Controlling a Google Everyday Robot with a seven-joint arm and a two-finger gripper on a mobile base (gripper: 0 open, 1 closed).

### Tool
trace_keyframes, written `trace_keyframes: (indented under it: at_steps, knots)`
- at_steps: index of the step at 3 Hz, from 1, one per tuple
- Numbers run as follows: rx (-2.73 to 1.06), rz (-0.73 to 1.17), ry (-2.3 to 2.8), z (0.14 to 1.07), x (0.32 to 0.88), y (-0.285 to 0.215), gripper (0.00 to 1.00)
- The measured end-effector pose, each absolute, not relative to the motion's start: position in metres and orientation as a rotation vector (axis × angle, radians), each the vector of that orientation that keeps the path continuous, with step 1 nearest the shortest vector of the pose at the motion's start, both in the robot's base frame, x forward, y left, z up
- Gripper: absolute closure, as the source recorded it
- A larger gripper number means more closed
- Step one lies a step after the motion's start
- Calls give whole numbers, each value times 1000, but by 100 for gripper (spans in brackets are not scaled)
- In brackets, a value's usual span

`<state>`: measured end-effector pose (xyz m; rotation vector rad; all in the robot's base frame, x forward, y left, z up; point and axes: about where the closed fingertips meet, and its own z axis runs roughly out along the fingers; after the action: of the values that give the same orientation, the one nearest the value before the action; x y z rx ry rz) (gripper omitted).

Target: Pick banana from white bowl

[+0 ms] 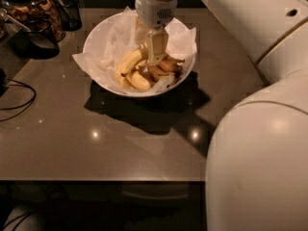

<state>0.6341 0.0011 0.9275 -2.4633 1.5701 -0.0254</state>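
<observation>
The white bowl, lined with crinkled white paper, stands at the back middle of the dark table. Several bananas lie in it. Brighter pale-yellow ones are on the left. The dull brownish-yellow banana lies on the right, partly behind the gripper. My gripper points straight down into the bowl over the middle of the pile, between the yellow bananas and the brownish one. Its fingers stand apart and hold nothing. The tips are at banana level.
Dark glass jars and a dark scoop stand at the back left. A black cable loops along the left edge. My white arm fills the right side. The table's front edge runs along the bottom.
</observation>
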Motion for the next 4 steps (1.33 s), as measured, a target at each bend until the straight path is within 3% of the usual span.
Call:
trace_keyframes:
  at_steps: [4]
  knots:
    - [-2526,-19,1525,914,641,13,44]
